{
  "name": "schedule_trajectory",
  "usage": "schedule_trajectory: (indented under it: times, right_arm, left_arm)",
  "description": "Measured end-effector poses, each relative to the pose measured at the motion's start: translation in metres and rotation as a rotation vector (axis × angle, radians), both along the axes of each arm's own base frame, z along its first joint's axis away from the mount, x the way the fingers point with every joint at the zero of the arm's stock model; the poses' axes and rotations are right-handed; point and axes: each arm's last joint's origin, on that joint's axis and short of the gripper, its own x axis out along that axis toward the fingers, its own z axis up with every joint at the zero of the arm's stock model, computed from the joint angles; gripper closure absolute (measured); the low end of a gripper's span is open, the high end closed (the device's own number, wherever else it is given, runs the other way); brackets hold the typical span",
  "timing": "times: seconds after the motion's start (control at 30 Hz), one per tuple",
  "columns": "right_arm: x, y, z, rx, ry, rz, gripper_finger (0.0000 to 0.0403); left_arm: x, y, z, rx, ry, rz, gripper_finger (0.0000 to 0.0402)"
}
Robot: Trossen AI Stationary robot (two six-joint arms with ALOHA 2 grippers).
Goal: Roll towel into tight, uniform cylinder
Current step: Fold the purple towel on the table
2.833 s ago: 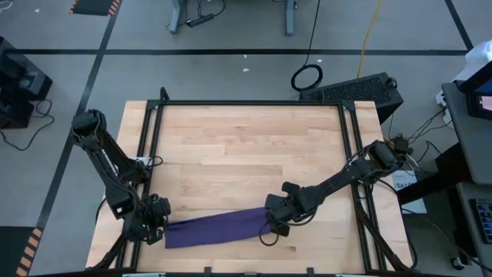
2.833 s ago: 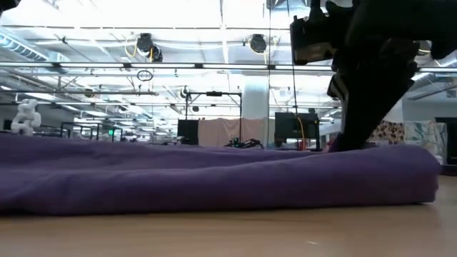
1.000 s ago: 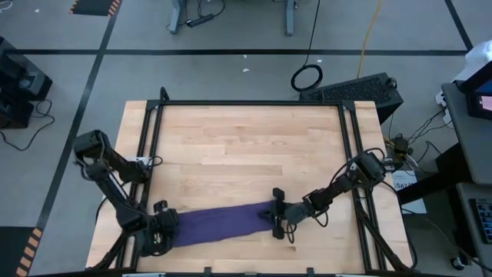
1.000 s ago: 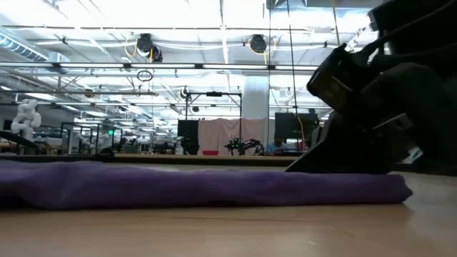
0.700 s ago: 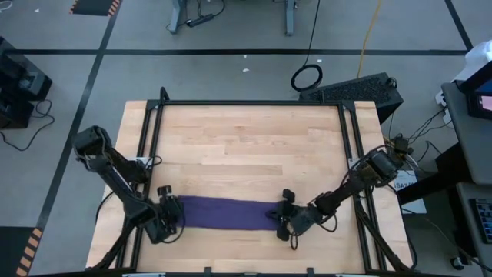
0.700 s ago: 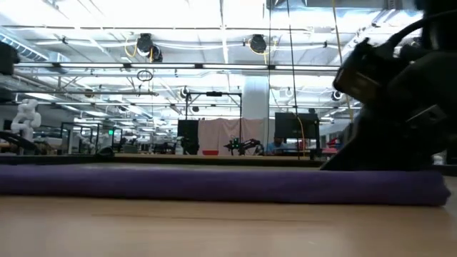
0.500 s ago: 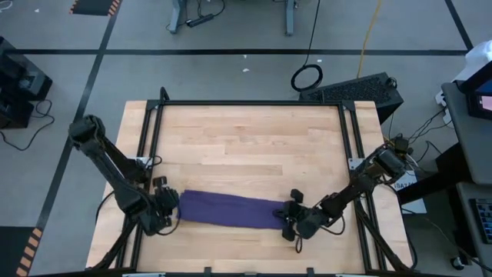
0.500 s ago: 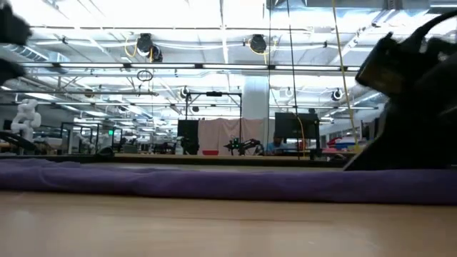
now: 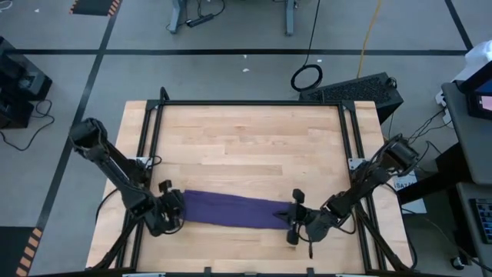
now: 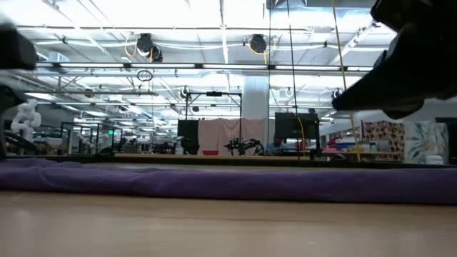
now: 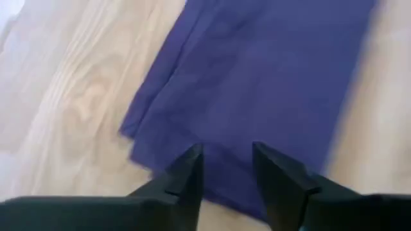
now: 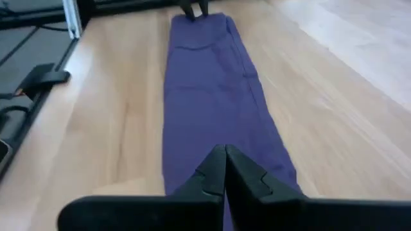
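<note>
Right now the towel lies as a long flat folded strip along the near part of the wooden surface, not yet rolled. At one end, the left hand has its fingers parted over the towel's edge, holding nothing that I can make out. At the other end, the right hand has its fingers pressed together over the cloth; whether any fabric is pinched between them cannot be seen. Rolling well probably means starting from one short end, keeping both side edges aligned, and tucking the first turn firmly.
</note>
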Motion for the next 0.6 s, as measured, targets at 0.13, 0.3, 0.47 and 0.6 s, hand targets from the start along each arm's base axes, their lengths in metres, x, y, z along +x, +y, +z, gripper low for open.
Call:
schedule_trajectory:
  times: [0.13, 0.3, 0.47, 0.6]
  right_arm:
    - [0.003, 0.000, -0.020, -0.010, 0.043, -0.018, 0.0403]
    - [0.000, 0.005, -0.043, 0.045, 0.073, -0.056, 0.0403]
    - [-0.003, 0.010, -0.059, 0.130, 0.085, -0.103, 0.0403]
    - [-0.003, 0.019, -0.062, 0.167, 0.072, -0.112, 0.0403]
  left_arm:
    - [0.004, 0.012, -0.014, 0.140, 0.095, 0.047, 0.0324]
    - [0.015, 0.028, -0.026, 0.351, 0.170, 0.018, 0.0363]
    - [0.036, 0.049, -0.030, 0.577, 0.151, -0.037, 0.0368]
    - [0.053, 0.074, -0.029, 0.662, 0.210, -0.030, 0.0368]
